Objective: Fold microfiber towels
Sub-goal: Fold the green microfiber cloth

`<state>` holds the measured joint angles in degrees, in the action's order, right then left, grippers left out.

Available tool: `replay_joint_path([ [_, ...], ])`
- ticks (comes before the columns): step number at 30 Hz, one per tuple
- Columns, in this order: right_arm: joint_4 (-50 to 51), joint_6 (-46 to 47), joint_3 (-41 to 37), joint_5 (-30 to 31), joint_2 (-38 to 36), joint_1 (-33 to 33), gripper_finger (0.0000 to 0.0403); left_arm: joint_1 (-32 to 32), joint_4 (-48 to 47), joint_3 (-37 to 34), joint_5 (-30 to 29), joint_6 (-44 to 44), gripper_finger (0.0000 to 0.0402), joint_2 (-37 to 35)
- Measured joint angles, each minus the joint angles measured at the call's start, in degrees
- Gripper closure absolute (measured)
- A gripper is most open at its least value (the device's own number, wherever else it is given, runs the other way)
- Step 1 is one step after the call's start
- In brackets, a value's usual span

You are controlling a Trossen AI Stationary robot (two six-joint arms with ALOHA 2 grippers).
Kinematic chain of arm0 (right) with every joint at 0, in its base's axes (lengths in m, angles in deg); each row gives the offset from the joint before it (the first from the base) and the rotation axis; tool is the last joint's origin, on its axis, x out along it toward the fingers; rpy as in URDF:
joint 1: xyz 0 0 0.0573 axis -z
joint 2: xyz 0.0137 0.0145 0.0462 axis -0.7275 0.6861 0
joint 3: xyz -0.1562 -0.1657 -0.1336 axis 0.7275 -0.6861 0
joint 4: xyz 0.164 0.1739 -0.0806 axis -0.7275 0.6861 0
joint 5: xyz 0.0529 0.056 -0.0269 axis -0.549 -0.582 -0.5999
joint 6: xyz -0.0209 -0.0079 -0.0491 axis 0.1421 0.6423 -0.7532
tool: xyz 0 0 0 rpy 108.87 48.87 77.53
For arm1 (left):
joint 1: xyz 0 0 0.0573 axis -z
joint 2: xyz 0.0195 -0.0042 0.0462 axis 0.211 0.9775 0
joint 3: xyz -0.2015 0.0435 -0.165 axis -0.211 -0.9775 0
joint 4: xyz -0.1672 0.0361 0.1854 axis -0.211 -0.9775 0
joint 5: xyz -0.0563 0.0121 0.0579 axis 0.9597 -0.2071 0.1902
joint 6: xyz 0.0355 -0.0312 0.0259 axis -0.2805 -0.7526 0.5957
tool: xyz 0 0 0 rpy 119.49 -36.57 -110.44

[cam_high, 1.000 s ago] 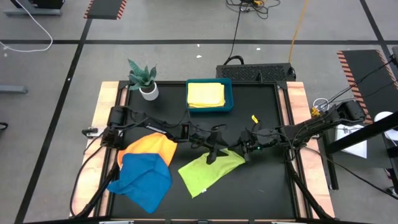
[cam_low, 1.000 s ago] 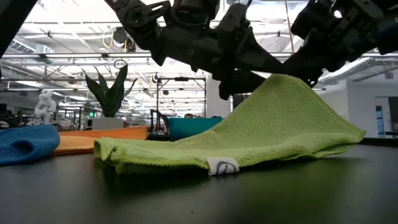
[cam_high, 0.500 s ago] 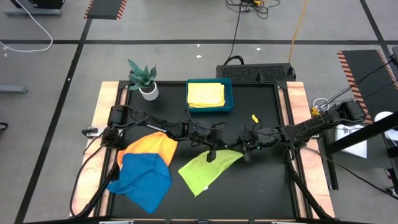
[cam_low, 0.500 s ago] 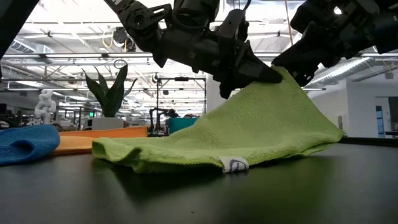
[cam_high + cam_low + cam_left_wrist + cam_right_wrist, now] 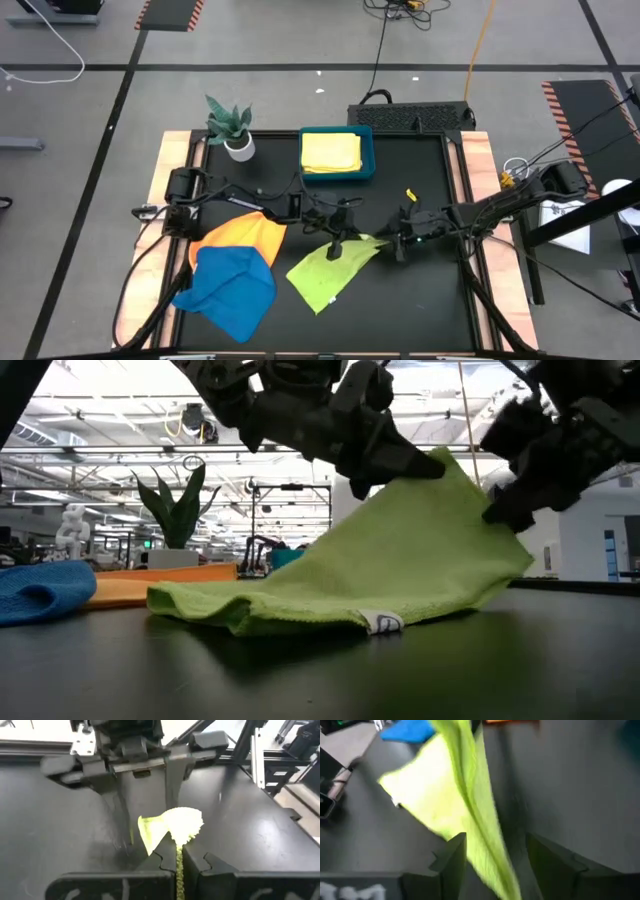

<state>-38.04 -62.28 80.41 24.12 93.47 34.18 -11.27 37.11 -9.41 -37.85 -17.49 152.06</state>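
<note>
Potted plant [image 5: 230,127] and teal rectangular tray [image 5: 369,160] at the desk's far edge; left gripper [image 5: 179,862] pinches the lime green microfiber towel [image 5: 328,272], right gripper [image 5: 495,857] released, straddling it.

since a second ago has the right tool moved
Yes. In the high view the right tool has shifted only slightly, still at the lime green towel; its fingers now stand open.

In the right wrist view the lime green microfiber towel [image 5: 470,820] is smeared with blur and runs off the frame. The soft blue cloth [image 5: 40,592] is cut by the low view's edge.
</note>
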Motion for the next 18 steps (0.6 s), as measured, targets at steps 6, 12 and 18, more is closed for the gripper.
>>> replay_joint_path([
  [6, -22.2, 2.9, -11.7, 0.1, 0.4, -0.9, 0.0182, 0.0, -4.5, 0.0, -1.3, 1.7, 0.0399, -3.7],
  [12, -35.5, 4.5, -16.1, 7.5, 2.4, -5.3, 0.0189, 0.1, -5.8, -0.1, -2.8, 3.0, 0.0400, -5.1],
  [18, -36.3, 2.3, -14.1, 10.7, 5.6, -7.1, 0.0190, 0.1, -5.6, -0.1, -2.9, 3.1, 0.0400, -6.1],
])
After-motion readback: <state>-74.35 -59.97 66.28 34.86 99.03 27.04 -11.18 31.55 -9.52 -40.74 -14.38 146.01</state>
